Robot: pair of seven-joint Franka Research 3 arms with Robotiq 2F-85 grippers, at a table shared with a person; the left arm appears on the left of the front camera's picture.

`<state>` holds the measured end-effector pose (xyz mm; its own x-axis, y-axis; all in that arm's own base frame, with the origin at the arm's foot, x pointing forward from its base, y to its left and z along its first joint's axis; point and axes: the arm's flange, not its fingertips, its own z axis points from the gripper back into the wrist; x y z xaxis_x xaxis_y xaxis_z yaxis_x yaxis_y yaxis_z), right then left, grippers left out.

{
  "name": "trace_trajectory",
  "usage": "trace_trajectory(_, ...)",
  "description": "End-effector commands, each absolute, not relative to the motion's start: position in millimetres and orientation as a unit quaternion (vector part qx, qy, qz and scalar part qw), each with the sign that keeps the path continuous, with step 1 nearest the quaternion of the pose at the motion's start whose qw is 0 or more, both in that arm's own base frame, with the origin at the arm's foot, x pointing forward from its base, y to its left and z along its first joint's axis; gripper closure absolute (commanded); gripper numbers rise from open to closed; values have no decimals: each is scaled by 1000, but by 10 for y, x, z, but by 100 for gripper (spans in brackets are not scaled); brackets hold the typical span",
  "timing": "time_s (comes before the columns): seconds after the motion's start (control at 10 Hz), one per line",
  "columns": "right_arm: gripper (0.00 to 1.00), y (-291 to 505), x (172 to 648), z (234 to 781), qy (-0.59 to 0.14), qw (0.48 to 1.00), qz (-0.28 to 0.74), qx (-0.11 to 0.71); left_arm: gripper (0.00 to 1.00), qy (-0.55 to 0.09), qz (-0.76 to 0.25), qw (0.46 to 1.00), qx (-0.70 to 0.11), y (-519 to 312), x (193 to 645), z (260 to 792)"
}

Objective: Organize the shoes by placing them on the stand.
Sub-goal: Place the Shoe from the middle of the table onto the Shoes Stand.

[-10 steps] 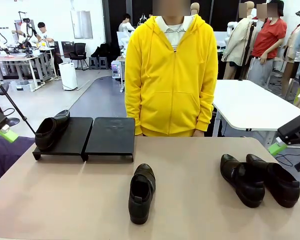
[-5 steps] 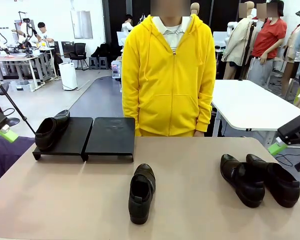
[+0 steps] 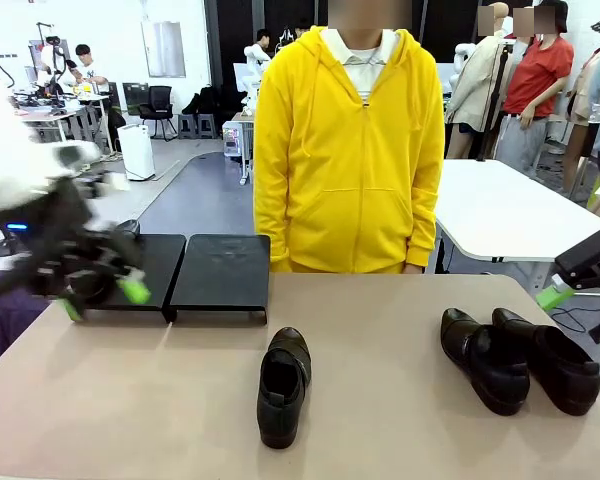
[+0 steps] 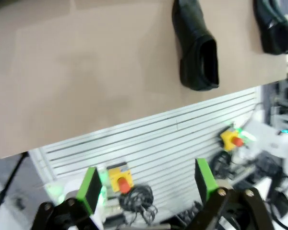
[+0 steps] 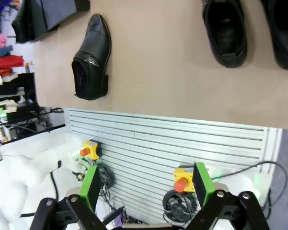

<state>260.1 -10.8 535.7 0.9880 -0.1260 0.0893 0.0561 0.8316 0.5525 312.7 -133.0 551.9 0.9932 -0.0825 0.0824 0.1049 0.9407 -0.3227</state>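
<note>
- The near edge of the bench (image 3: 130, 440) runs along the bottom of the front view. In both wrist views it shows as a straight edge above a slatted white panel.
- A single loafer (image 3: 283, 385) lies near that edge, about mid-bench, toe pointing away toward the stand. Bare bench surface lies wide to its left and a narrower strip to its right.
- A pair of loafers (image 3: 515, 362) sits on the right part of the bench, side by side and nearly touching, toes toward the far edge.
- The right end effector (image 5: 145, 184) hangs off the bench's right edge, apart from the pair. Its green pads are spread wide with nothing between them.
- The left end effector (image 3: 102, 298), motion-blurred, hangs over the left part of the bench just in front of the stand's left panel. Its fingers (image 4: 205, 179) stand wide apart, holding and touching nothing.
- The stand (image 3: 220, 270) sits at the far left of the bench, its right panel bare.
- A fourth loafer (image 3: 127, 229) rests on the left panel, largely hidden behind the left arm.
- A person in a yellow hoodie (image 3: 345, 150) stands at the far edge.
</note>
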Motion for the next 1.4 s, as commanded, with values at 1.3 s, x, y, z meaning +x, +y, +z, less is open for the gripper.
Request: trace_trajectory(1.3,0,-101,2625,5396,-63,951,-33,300,0,0,-97,995,-26,-3397,3858,3580)
